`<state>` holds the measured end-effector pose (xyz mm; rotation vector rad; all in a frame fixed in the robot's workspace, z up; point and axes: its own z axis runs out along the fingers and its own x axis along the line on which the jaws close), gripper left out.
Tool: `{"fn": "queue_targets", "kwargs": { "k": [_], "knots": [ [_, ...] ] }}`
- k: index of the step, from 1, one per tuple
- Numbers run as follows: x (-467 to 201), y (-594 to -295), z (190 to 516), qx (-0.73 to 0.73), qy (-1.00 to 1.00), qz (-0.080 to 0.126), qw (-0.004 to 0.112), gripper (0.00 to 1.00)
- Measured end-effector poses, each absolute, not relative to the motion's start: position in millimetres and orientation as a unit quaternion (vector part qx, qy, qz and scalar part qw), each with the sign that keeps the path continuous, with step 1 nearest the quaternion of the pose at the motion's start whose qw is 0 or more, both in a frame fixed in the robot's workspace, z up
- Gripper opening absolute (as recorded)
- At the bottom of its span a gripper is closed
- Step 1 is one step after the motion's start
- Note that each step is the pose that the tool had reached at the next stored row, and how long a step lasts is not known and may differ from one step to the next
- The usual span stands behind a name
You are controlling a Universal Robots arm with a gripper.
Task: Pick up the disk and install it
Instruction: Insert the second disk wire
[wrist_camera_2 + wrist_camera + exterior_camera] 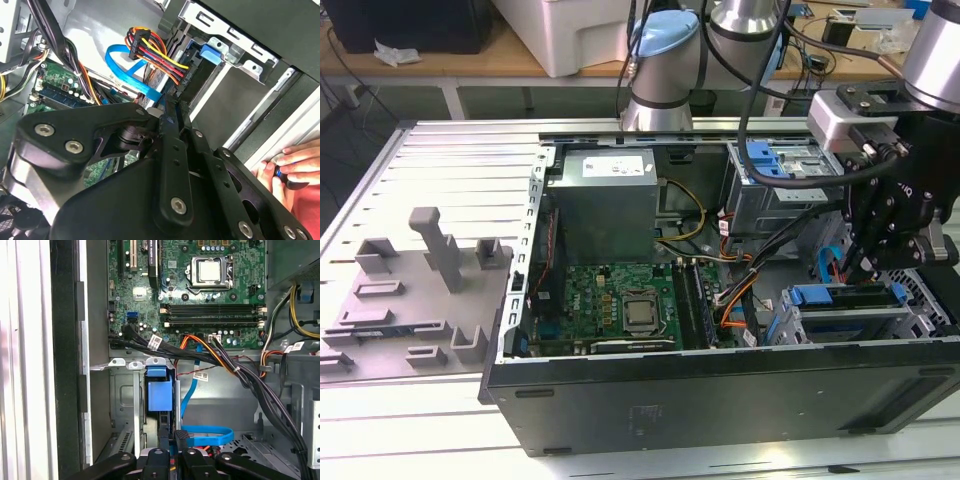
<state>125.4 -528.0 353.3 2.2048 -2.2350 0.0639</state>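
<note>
In the lower drive bay of the open computer case point(700, 400), at about 4 o'clock in the exterior view, the disk point(825, 296) shows as a blue bracket edge on top of grey metal. In the first wrist view the disk point(159, 390) is seen end-on, its blue bracket standing in a narrow slot of the bay. Its silver face cannot be made out.

The gripper point(868, 268) hangs just above the bay, at 1 o'clock from the disk in the exterior view. In the first wrist view the gripper point(171, 432) sits right at the near end of the bracket. It is closed. The second wrist view looks along the gripper point(170, 107) toward the bay wall and a bundle of coloured wires point(150, 50).

A blue flat cable point(205, 432) loops on the case floor just beside the bay. In the exterior view the motherboard point(620, 300) lies at 9 o'clock from the disk, the blue-handled drive cage point(770, 185) at 11 o'clock and the power supply point(605, 205) farther off at 10 o'clock. The first wrist view gives the motherboard's processor socket point(210, 271) plainly.

The second wrist view adds a person's hand point(295, 165) at the case's outer edge, holding a small blue-and-black object. The exterior view adds a grey fixture plate point(420, 280) at 9 o'clock, right beside the case.
</note>
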Motion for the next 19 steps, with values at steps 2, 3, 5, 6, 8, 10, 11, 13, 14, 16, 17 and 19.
{"fn": "queue_targets", "kwargs": {
  "k": [2, 3, 5, 6, 8, 10, 11, 13, 14, 16, 17, 19],
  "knots": [
    [125.5, -528.0, 353.0, 0.702, -0.712, 0.02, 0.001, 0.16],
    [125.5, -528.0, 352.7, 0.702, -0.712, 0.02, 0.001, 0.16],
    [125.5, -528.0, 352.5, 0.702, -0.712, 0.02, 0.001, 0.16],
    [125.6, -528.0, 352.3, 0.702, -0.712, 0.02, 0.001, 0.16],
    [125.7, -528.0, 352.0, 0.702, -0.712, 0.02, 0.001, 0.16],
    [125.9, -528.0, 351.5, 0.702, -0.712, 0.02, 0.001, 0.16],
    [125.9, -528.0, 351.3, 0.702, -0.712, 0.02, 0.001, 0.16],
    [126.0, -528.0, 350.8, 0.702, -0.712, 0.02, 0.001, 0.16],
    [126.1, -528.0, 350.7, 0.702, -0.712, 0.02, 0.001, 0.16],
    [126.4, -528.0, 350.2, 0.702, -0.712, 0.02, 0.001, 0.16],
    [126.6, -528.0, 350.1, 0.702, -0.712, 0.02, 0.001, 0.16],
    [126.9, -528.0, 349.7, 0.702, -0.712, 0.02, 0.001, 0.16]
  ]
}}
